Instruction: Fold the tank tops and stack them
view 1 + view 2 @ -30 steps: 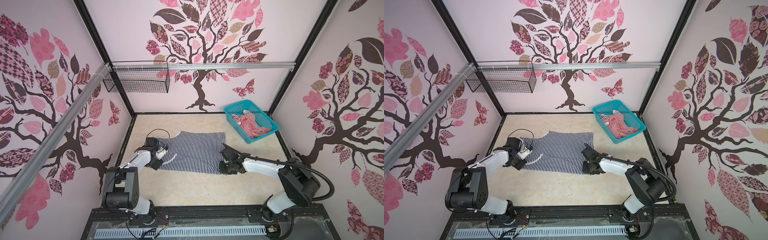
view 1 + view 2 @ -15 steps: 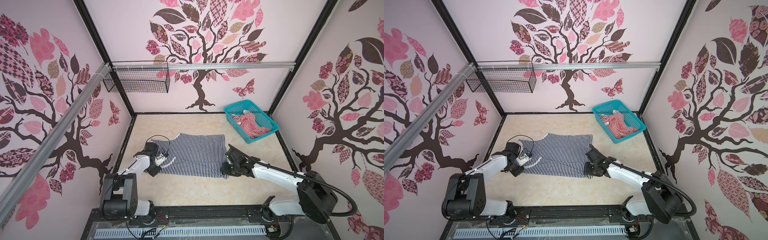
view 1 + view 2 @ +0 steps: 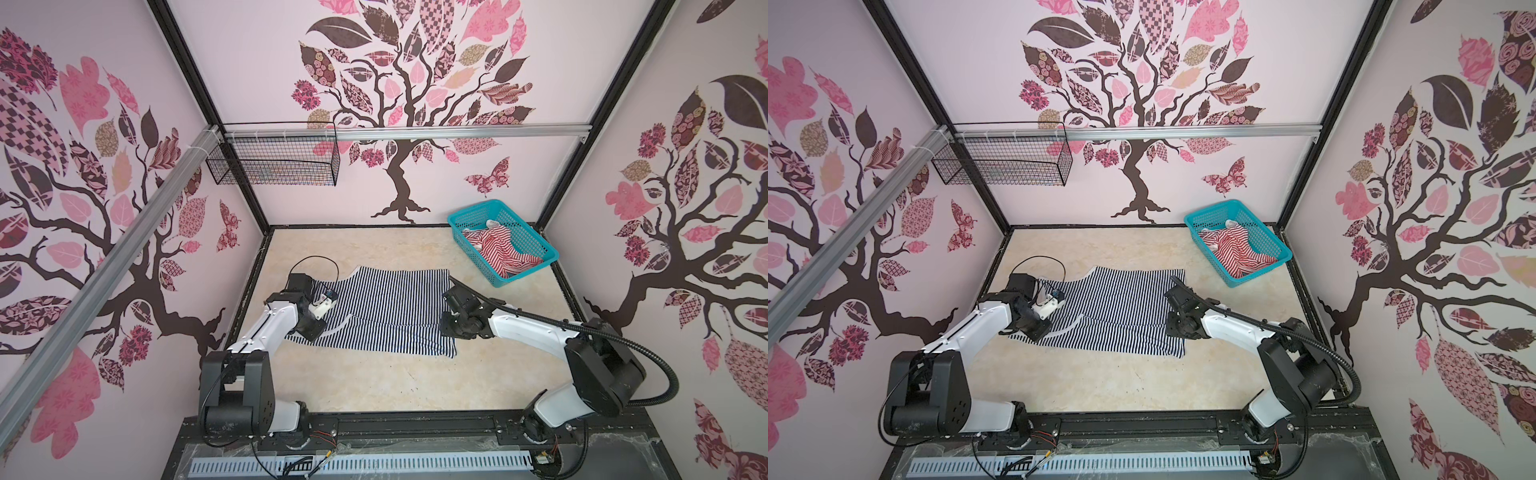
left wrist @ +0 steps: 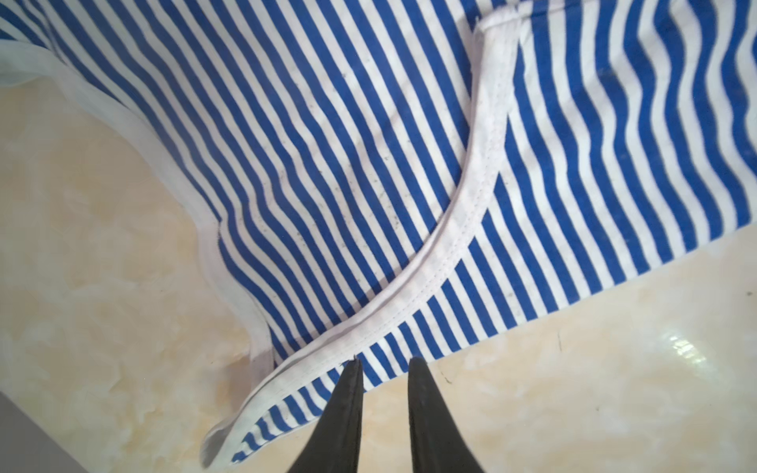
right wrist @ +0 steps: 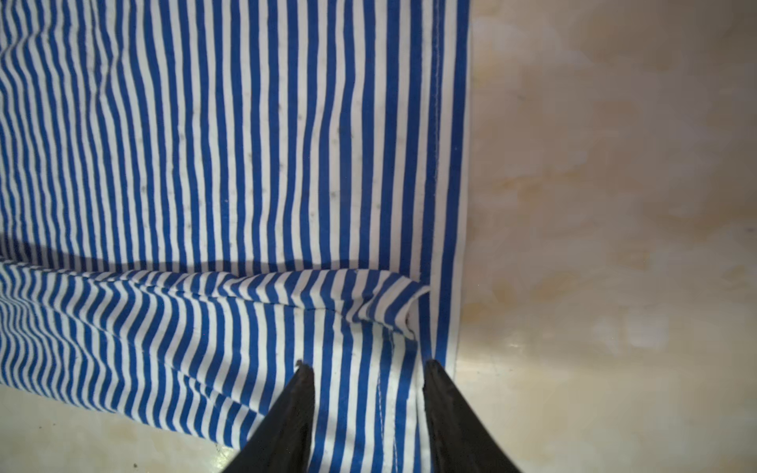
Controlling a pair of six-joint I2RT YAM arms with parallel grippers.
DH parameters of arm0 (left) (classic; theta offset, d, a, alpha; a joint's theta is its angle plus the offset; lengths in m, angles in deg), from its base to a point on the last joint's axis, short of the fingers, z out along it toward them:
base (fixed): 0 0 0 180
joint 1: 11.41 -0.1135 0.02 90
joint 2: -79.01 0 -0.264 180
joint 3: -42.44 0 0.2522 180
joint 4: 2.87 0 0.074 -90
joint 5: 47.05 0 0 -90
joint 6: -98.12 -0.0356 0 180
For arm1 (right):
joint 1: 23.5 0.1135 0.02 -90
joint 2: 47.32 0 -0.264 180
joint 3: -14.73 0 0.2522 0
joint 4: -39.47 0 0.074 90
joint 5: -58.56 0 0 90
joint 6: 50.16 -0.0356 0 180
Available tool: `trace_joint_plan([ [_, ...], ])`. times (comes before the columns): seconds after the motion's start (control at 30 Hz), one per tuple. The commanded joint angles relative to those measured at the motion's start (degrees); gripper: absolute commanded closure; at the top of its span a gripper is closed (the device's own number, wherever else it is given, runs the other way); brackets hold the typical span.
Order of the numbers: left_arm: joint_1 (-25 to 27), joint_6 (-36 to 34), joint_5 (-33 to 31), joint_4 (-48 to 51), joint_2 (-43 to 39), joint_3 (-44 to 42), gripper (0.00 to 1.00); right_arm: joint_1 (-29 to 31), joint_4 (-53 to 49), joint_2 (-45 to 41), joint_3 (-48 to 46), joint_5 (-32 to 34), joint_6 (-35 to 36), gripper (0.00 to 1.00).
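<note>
We list a navy-and-white striped cloth tank top (image 3: 386, 311) spread out on the beige marbled tabletop (image 3: 374, 382), with the left gripper (image 3: 311, 330) at its strap end and the right gripper (image 3: 448, 329) at its hem side. In the far right corner we list a teal plastic mesh basket (image 3: 530, 239) holding a crumpled red-and-white striped tank top (image 3: 496, 249). A black wire basket (image 3: 274, 166) hangs from the back wall's rail.

Pale pink walls (image 3: 257, 75) bear brown tree decals (image 3: 415, 83) with pink patterned leaves. Left of the back tree's trunk (image 3: 401, 187), a black wire basket (image 3: 274, 162) hangs from an aluminium rail (image 3: 457, 133); below the trunk spreads the cream marbled counter (image 3: 374, 382).
</note>
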Motion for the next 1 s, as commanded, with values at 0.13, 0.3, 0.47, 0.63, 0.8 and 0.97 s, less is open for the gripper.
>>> trace_joint_plan([
  [0.13,0.6,0.1,2.2,-0.4,1.8,-2.9,0.76,-1.4,0.9,1.2,0.5,0.5,1.4,0.53],
  [0.3,0.7,-0.4,1.3,-1.1,1.6,-4.1,0.76,-2.7,2.0,3.2,0.8,-0.4,2.3,0.55],
  [0.47,0.7,-0.2,1.5,-1.2,1.4,-4.9,0.76,-2.7,2.2,4.2,1.1,-0.8,3.1,0.57],
  [0.63,0.7,-0.2,1.4,-1.6,1.5,-5.6,0.76,-2.8,3.4,3.8,1.0,-2.5,3.1,0.71],
  [0.8,0.7,-0.3,0.5,-2.1,1.9,-6.0,0.76,-2.8,3.0,2.4,1.0,-2.3,3.2,0.91],
  [0.97,0.7,-0.5,-0.6,-2.8,2.6,-6.4,0.77,-3.3,1.7,0.9,1.2,-1.6,3.5,0.99],
])
